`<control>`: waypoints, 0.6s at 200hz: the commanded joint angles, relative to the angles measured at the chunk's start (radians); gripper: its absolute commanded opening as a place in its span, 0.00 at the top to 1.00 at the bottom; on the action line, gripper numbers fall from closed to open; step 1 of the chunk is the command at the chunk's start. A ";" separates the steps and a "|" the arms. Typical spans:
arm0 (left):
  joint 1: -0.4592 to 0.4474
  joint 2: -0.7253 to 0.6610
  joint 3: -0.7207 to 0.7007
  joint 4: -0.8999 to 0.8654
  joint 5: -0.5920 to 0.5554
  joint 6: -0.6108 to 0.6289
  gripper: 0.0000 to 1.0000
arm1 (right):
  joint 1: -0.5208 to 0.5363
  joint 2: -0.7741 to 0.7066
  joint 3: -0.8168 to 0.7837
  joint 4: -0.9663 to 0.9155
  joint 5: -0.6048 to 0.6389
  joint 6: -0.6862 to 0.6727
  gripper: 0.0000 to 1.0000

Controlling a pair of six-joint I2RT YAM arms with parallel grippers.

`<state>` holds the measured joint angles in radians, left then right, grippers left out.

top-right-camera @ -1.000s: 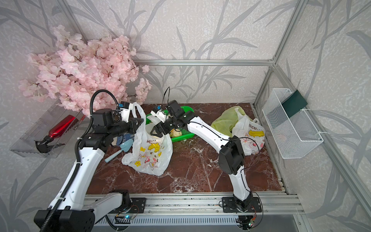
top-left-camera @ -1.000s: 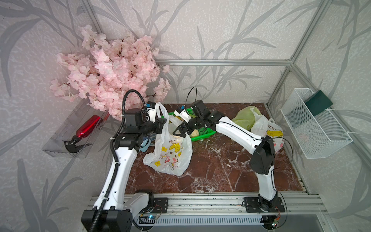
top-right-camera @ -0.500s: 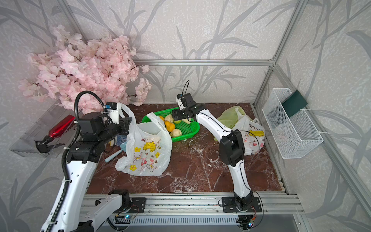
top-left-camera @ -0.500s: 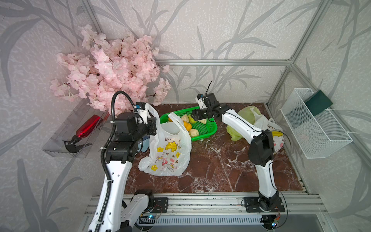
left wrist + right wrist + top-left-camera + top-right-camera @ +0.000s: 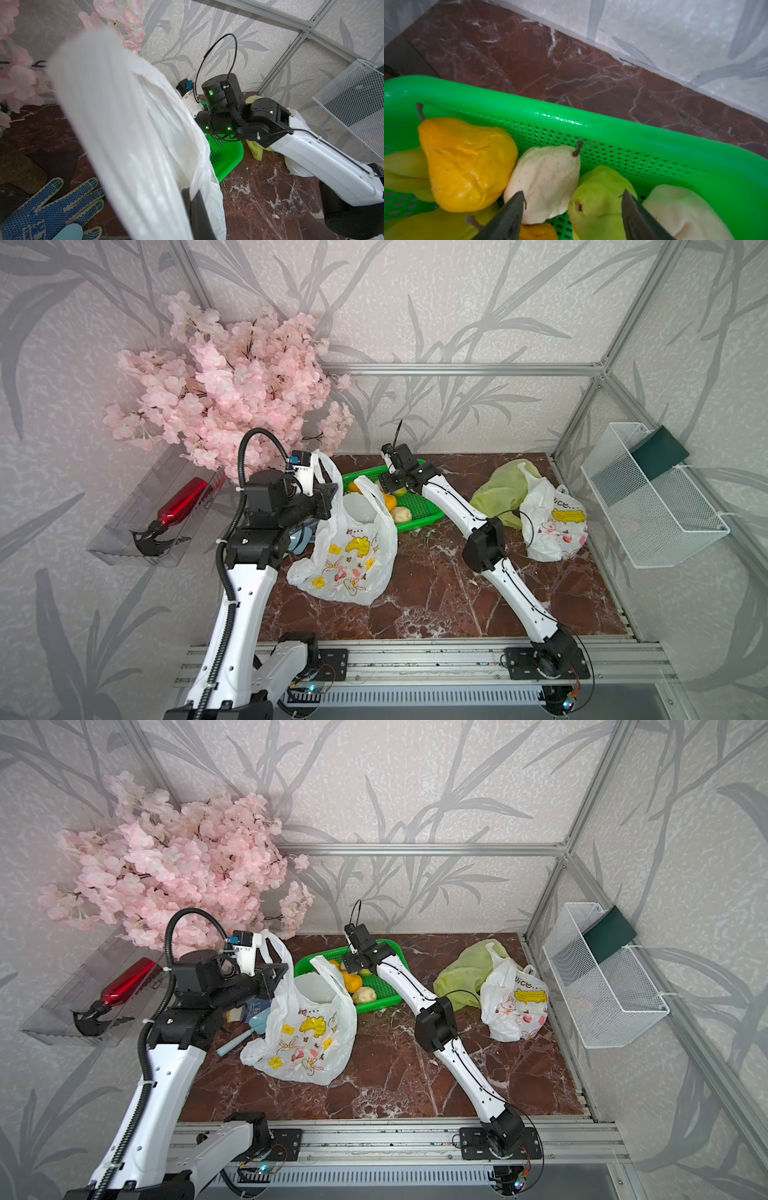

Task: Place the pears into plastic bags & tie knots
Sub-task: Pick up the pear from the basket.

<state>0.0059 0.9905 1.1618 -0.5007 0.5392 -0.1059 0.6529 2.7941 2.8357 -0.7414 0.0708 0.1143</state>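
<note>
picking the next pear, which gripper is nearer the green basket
Right. The right gripper hangs open over the pears in the green basket; the left gripper is beside the basket, shut on a handle of the open white bag.
</note>
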 commanded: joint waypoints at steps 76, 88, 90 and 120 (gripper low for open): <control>0.000 0.016 0.000 0.001 0.008 0.039 1.00 | -0.009 -0.251 -0.164 0.007 -0.002 -0.043 0.78; 0.000 0.019 -0.002 0.010 0.010 0.034 1.00 | -0.014 -0.340 -0.262 0.055 -0.033 -0.038 0.78; 0.000 0.019 -0.003 0.012 0.010 0.033 1.00 | -0.016 -0.351 -0.276 0.060 -0.041 -0.033 0.78; -0.001 0.022 -0.011 0.042 0.025 0.016 1.00 | -0.018 -0.544 -0.482 0.080 -0.148 0.020 0.81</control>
<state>0.0059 1.0073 1.1614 -0.4957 0.5491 -0.0929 0.6353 2.4481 2.4584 -0.7071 0.0181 0.0940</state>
